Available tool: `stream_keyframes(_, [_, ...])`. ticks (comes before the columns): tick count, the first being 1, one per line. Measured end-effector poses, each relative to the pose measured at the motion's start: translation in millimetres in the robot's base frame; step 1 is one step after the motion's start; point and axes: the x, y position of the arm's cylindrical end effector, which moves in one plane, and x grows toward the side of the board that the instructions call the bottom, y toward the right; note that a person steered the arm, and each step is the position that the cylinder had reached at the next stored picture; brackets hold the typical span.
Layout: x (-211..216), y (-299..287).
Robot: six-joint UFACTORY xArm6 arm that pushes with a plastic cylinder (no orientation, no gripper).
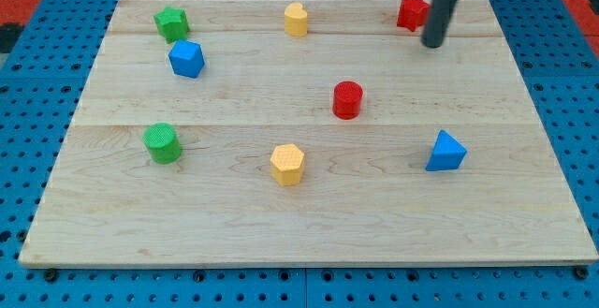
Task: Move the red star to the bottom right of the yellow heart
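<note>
My tip (434, 43), bare rod, no claw, just right of red star (412, 13); risk: glancing push overshoots yellow heart (296, 19) or skids star off board's (524, 224) top edge

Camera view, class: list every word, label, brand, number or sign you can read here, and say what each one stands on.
None: no word, number, label or sign shows anywhere in this view.
The wooden board shows only grain.
The blocks, such as the red star, the yellow heart and the blue triangle, have plain faces.
My tip, beside the red star, is unmarked.
</note>
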Motion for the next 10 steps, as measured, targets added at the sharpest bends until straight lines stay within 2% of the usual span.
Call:
stream_keyframes(1, [14,-25])
stream_keyframes(3, [14,-41])
stream_keyframes(4, [7,-29])
stream_keyframes(5, [6,65])
stream_keyframes(6, [-38,84])
stream_keyframes(7, [-64,65])
stream_keyframes(8, [-64,36])
stream_keyframes(9, [-87,50])
stream_keyframes(10, [-85,7])
